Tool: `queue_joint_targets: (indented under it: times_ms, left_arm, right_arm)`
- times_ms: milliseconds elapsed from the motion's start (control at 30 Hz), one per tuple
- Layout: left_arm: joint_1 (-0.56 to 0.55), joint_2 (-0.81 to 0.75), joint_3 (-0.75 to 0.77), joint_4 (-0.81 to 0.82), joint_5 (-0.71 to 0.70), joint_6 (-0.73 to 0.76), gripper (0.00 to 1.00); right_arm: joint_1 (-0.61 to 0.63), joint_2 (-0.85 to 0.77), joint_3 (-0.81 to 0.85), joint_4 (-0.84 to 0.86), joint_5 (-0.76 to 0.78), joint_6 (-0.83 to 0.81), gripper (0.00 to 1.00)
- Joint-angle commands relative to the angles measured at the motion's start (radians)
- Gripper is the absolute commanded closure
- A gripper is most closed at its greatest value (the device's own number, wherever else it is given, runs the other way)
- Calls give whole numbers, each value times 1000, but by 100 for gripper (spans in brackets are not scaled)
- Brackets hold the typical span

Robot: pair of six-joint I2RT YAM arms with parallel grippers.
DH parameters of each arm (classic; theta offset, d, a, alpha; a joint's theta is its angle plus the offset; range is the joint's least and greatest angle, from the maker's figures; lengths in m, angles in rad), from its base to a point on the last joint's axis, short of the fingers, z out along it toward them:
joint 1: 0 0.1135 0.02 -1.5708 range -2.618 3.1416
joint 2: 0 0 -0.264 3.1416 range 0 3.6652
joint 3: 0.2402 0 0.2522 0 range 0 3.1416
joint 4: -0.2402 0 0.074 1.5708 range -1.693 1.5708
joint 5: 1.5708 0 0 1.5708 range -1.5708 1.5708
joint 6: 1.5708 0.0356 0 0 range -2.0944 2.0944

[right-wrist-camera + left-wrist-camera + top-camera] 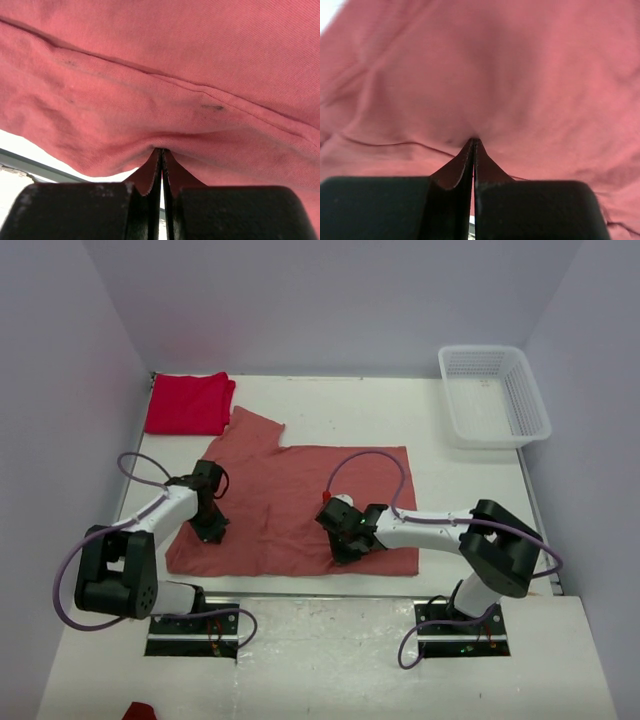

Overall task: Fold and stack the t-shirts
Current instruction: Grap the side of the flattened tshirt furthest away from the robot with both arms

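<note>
The pink tee (pixel 290 500) lies spread flat on the table (pixel 330 400), in the middle, with 1 sleeve pointing to the far left. The red tee (pixel 188 403) is already folded at the far left corner, just beside that sleeve. The basket (pixel 495 400) stands well apart at the far right.

The left gripper (pixel 211 528) is on the near left part of the pink tee. Its fingers (pixel 457 167) are pressed together with a small ridge of pink cloth pinched between them. The right gripper (pixel 343 543) is near the front hem, but right of the middle and not at the corner. It also pinches a small ridge of cloth, close to a seam (pixel 150 75). In the right wrist view the table shows under the cloth, so I judge that the hem is a little raised there.

Several things may go wrong from here:

- Both pinches take very little cloth, only at the fingertips. If the arms lift fast or pull apart, the cloth can slip out.
- I cannot tell whether each pinch holds 1 layer or 2. With only the upper layer, the lower one would stay on the table and the fold would be wrong.
- The near right corner is outside the right gripper. It will probably hang or drag, and the fold edge will be crooked.
- If the 2 arms do not move together, the tee will twist.
- A fold carried too far to the back left could push the red tee.
</note>
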Motion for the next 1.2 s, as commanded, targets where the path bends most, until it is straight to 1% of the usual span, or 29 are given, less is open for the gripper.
queue_joint_targets:
  times_ms: [0,167,400,533,633,767,967,1100,1133,1167]
  left_arm:
    - [61,-8,34,-71,-74,-35,100]
    - [109,-30,39,-80,-77,-29,100]
    - [132,-44,22,-85,-65,-37,100]
    - [159,-34,20,-76,-57,-26,100]
    - [222,-23,23,-60,-36,-2,100]
    - [288,-17,22,-51,-16,15,100]
    - [336,8,22,-31,-4,38,100]
    - [362,26,19,-13,8,55,100]
    - [366,26,20,-14,4,57,100]
    - [374,26,20,-16,1,55,100]
  right_arm:
    - [33,64,-27,-8,3,30,100]
    - [70,55,-21,-21,-2,48,100]
    - [97,49,-20,-47,-6,82,100]
    - [102,44,-20,-67,26,96,100]
    - [102,33,-9,-107,64,105,100]
    - [102,-17,-12,-134,92,125,100]
    - [105,-83,22,-223,147,137,100]
    - [107,-167,57,-298,217,148,100]
    - [108,-189,68,-317,237,150,99]
    - [108,-210,94,-337,257,151,96]
